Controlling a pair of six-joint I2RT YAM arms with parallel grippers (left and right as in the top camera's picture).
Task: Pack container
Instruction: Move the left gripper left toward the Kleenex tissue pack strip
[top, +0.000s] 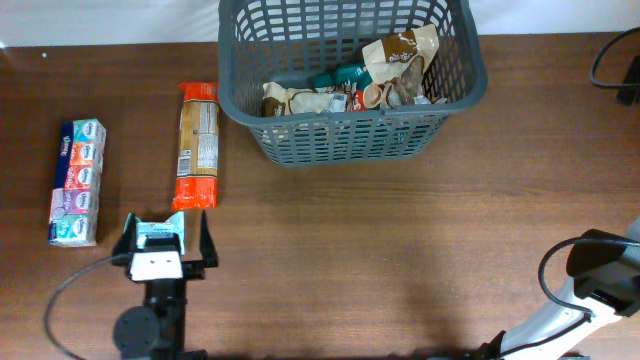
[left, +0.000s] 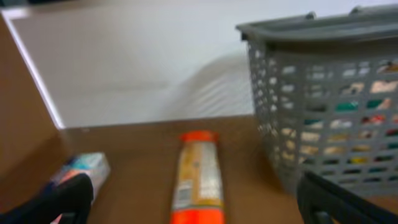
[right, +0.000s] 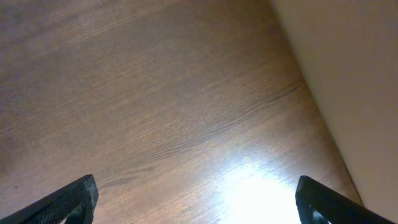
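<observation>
Overhead view: the container (top: 340, 140) stands part-filled at the far edge; the left gripper (top: 167, 222), jaws wide apart, sits just short of the orange packet (top: 197, 145). The right gripper (right: 196, 202) is also apart, empty. Risk: the long packet, if held by its end, could droop and catch the rim.

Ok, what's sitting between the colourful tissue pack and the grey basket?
One long orange packet, lying flat on the table, nearer the basket; the overhead view shows it plainly.
</observation>
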